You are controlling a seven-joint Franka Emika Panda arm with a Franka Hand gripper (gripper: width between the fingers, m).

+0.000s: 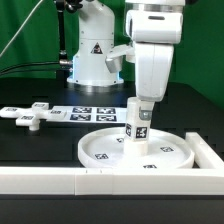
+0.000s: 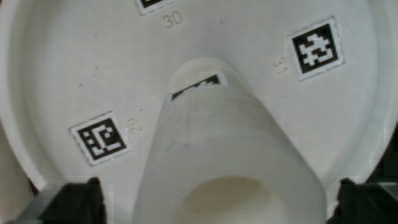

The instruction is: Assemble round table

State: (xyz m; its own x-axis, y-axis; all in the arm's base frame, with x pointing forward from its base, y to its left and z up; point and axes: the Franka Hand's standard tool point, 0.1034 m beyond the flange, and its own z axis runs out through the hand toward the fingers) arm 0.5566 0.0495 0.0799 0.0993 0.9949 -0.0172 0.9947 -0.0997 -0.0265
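Marker board [image 1: 82, 113] on black table [image 1: 30, 145]; white rail [image 1: 110, 180] along front.

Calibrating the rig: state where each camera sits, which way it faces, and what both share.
Exterior view: off the arm, level across the table at the disc, the upright post, the cross piece and the marker board; shows the arm and the open gripper.
Wrist view: on the wrist, looking down the post onto the disc; dark fingertips show.
Shared: disc, post.

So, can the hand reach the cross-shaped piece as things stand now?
Probably yes: the hand is open around the post on the disc, and the cross-shaped piece lies uncovered on the table.
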